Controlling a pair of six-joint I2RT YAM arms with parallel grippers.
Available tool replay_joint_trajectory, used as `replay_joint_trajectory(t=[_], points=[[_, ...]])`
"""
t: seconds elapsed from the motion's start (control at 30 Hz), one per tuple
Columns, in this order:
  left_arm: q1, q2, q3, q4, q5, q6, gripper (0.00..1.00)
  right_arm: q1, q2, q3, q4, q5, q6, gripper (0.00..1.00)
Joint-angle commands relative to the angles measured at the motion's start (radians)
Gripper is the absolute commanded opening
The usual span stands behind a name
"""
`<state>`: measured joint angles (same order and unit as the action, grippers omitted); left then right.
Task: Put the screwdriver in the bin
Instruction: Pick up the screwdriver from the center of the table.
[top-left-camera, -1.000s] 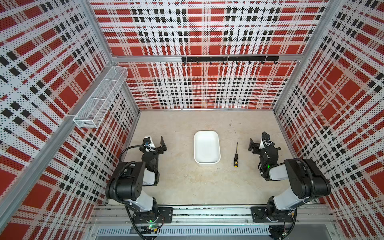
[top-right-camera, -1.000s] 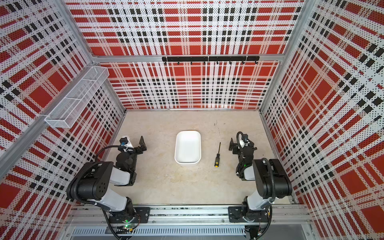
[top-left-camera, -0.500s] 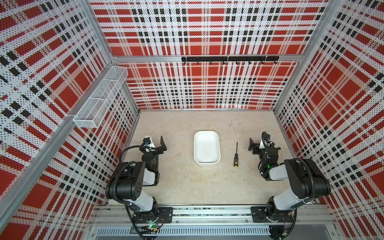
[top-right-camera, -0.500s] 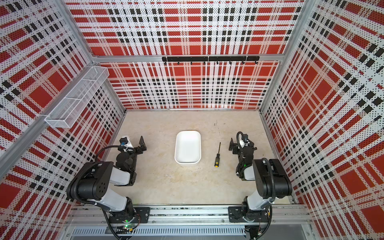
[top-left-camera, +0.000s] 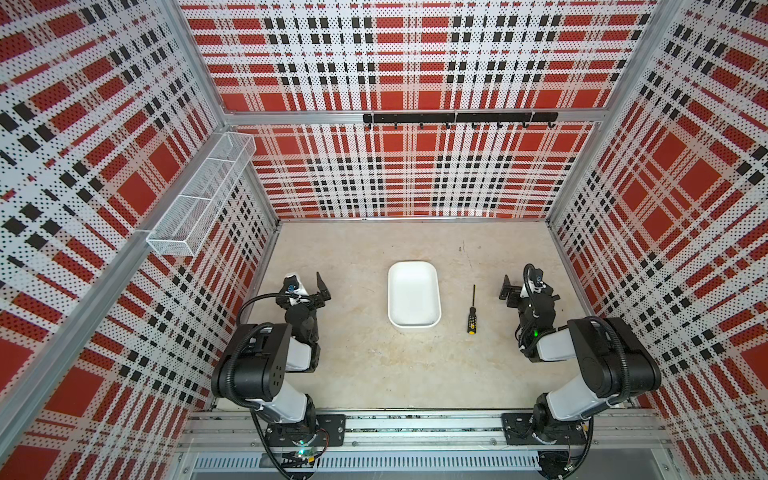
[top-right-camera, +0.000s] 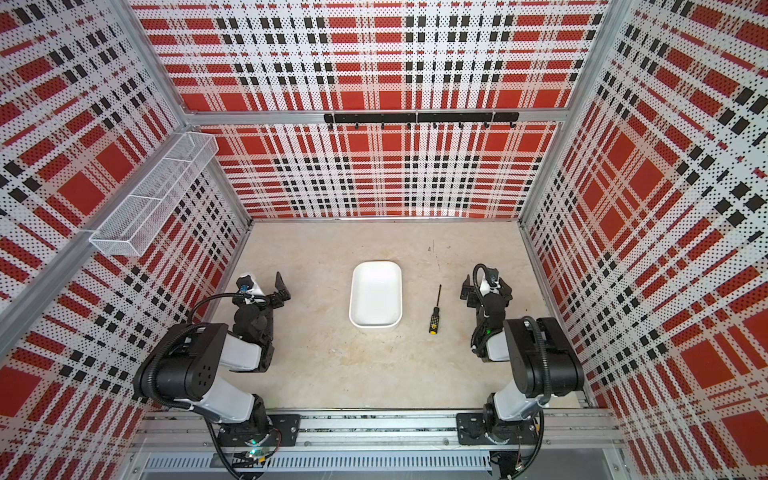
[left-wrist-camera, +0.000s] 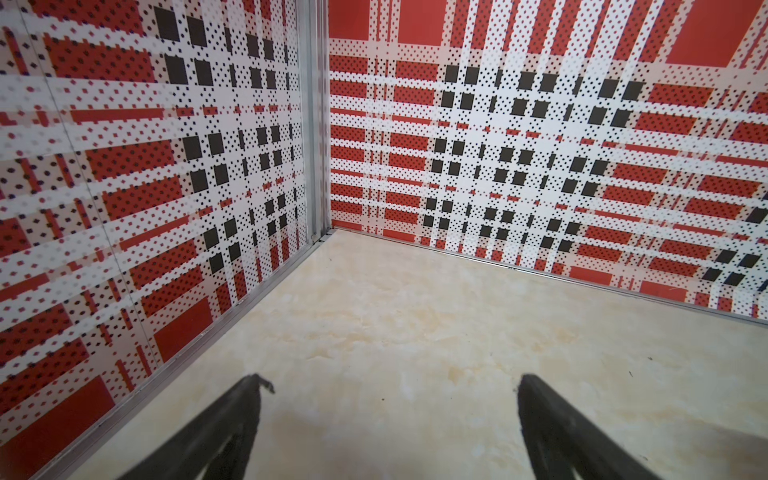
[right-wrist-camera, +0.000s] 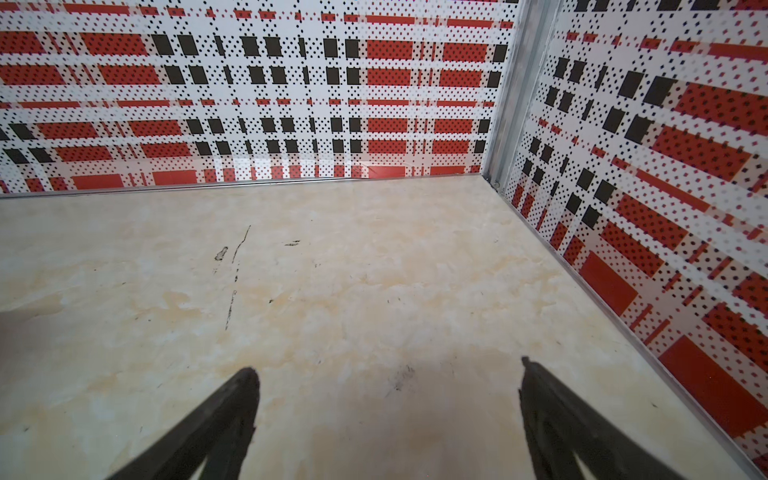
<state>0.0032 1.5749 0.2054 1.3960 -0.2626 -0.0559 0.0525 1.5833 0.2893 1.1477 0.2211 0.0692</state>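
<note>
Screwdriver (top-left-camera: 471, 311) lies flat on bench (top-left-camera: 365, 353), just beside bin (top-left-camera: 413, 299) on its right, not touching; shaft pts to back wall, yellow cap toward arm bases. Bin sits mid-bench, long side fwd-back. Screwdriver is btwn bin & R tool (right-wrist-camera: 386, 368). L tool (left-wrist-camera: 390, 380): jaws spread wide, only bare bench btwn them, nr left wall. R tool: jaws spread wide too, gripping nothing, nr right wall.

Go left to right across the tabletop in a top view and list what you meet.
left claw → bin → screwdriver → right claw
</note>
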Motion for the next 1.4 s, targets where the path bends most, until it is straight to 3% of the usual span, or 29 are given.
replay_joint_trajectory(t=[0.0,0.13,0.23,0.4,0.6,0.77,1.0,1.37], points=[[0.007,-0.049,0.002,-0.027,0.020,-0.002,0.98,0.008,-0.055,0.006,-0.029,0.022,-0.004,1.00],[0.002,-0.137,0.060,-0.209,0.081,0.025,0.98,0.009,-0.176,0.078,-0.266,0.045,0.003,1.00],[-0.014,-0.217,0.139,-0.393,0.128,0.041,0.98,0.009,-0.267,0.183,-0.548,0.054,0.060,1.00],[-0.015,-0.295,0.258,-0.612,0.298,-0.047,0.98,0.012,-0.329,0.356,-0.965,-0.057,0.156,1.00],[-0.026,-0.325,0.307,-0.737,0.474,-0.162,0.98,0.033,-0.350,0.435,-1.214,-0.164,0.264,1.00],[-0.039,-0.308,0.321,-0.792,0.572,-0.264,0.98,0.114,-0.327,0.439,-1.288,-0.211,0.365,1.00],[-0.081,-0.238,0.318,-0.792,0.651,-0.340,0.98,0.271,-0.240,0.432,-1.336,-0.137,0.462,1.00],[-0.095,-0.161,0.327,-0.792,0.716,-0.361,0.98,0.425,-0.107,0.429,-1.402,-0.052,0.584,0.96]])
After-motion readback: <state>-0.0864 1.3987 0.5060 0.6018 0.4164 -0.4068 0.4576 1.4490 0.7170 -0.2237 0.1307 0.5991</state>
